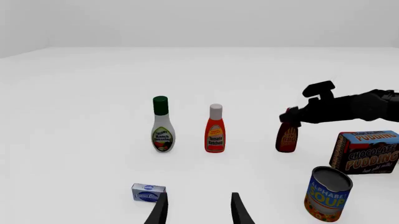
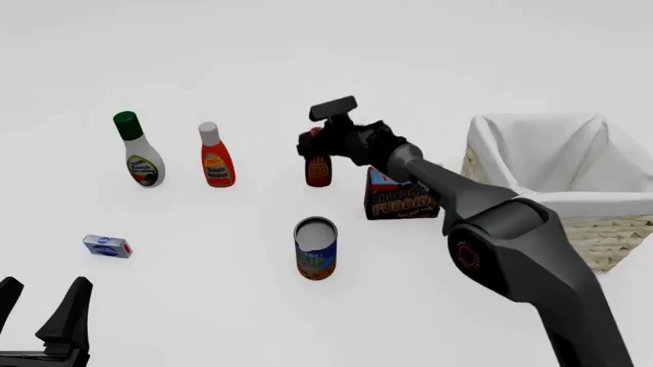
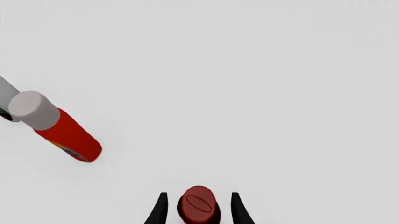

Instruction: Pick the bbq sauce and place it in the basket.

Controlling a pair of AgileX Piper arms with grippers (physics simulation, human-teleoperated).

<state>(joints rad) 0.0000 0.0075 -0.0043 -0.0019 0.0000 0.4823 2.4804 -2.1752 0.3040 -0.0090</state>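
Bbq sauce [image 2: 320,170] upright, cap hidden behind right end effector [image 2: 312,143], grip unclear

The right arm is stretched forward over the table, its right gripper [image 2: 318,145] pointed downward with the fingers [image 3: 160,208] spread apart. The left arm is kept low at the near edge, the left gripper [image 2: 41,306] held open and unloaded.

A plain white table [image 2: 306,46] meets a pale grey backdrop.
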